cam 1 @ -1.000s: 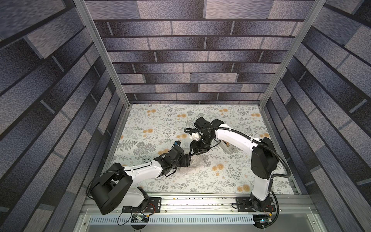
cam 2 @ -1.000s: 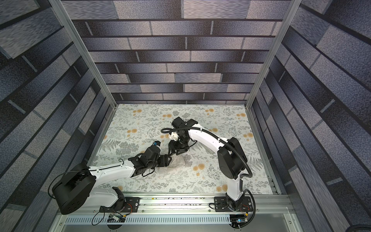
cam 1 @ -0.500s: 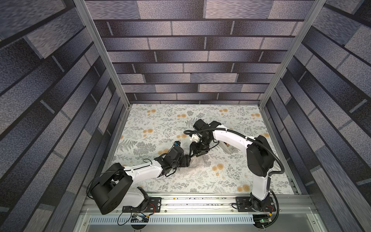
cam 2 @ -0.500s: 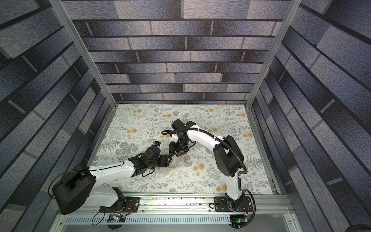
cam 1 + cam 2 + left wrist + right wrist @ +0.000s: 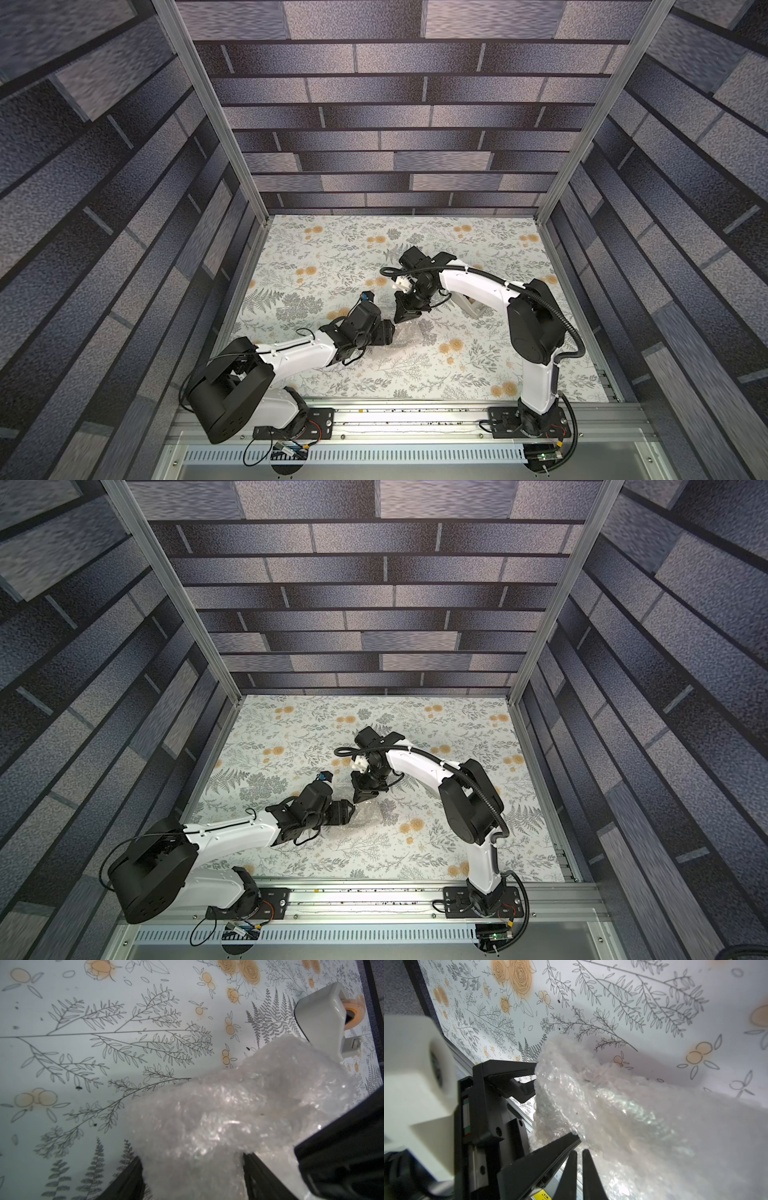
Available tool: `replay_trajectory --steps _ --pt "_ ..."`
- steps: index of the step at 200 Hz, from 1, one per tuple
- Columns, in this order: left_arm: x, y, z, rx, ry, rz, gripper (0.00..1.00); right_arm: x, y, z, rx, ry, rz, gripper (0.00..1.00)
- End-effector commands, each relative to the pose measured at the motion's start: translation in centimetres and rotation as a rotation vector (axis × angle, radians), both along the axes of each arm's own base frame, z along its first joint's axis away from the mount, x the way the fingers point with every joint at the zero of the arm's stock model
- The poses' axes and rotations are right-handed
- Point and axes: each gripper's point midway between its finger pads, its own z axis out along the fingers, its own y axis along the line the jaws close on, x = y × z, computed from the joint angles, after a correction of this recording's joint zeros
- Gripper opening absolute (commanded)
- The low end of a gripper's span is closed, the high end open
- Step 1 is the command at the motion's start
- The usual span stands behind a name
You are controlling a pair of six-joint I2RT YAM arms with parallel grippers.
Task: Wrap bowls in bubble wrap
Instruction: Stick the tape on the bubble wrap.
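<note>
The bubble wrap (image 5: 409,334) (image 5: 363,816) lies as a crumpled whitish bundle mid-table. The bowl is hidden. My left gripper (image 5: 392,332) (image 5: 351,812) reaches in low from the near left. In the left wrist view the bubble wrap (image 5: 228,1115) fills the wide gap of the left gripper (image 5: 191,1157) and touches both fingers. My right gripper (image 5: 399,320) (image 5: 358,800) points down at the bundle's far left edge. In the right wrist view the right gripper (image 5: 579,1152) is shut, its tips beside the bubble wrap (image 5: 633,1115) and close to a left finger (image 5: 550,1153).
A grey tape dispenser (image 5: 471,305) (image 5: 320,1020) with an orange roll stands just right of the bundle, partly under my right forearm. The floral tablecloth (image 5: 332,257) covers the table. Patterned walls and metal posts close in the left, right and back sides.
My right gripper's jaws have closed at the bundle's edge, and the right arm has swung slightly leftward. The left arm and its grip on the bundle have not moved.
</note>
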Motion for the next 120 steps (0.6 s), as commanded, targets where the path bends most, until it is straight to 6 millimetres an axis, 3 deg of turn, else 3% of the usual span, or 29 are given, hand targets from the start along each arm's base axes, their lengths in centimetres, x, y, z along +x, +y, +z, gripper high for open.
replay_trajectory --steps 1,88,104,120 --pt "-0.2 -0.3 -0.1 0.021 0.007 -0.033 0.74 -0.3 -0.4 -1.5 -0.043 0.014 0.005 0.08" --pt "-0.1 -0.2 0.0 0.026 0.009 -0.032 0.73 -0.3 -1.9 -3.3 -0.148 -0.022 0.027 0.03" --pt "-0.1 -0.3 0.0 0.026 0.01 -0.033 0.74 0.8 -1.7 -2.7 -0.136 -0.086 -0.002 0.02" --pt "-0.1 -0.3 -0.1 0.025 0.013 -0.034 0.73 2.4 -1.1 -0.7 -0.085 -0.161 -0.05 0.02"
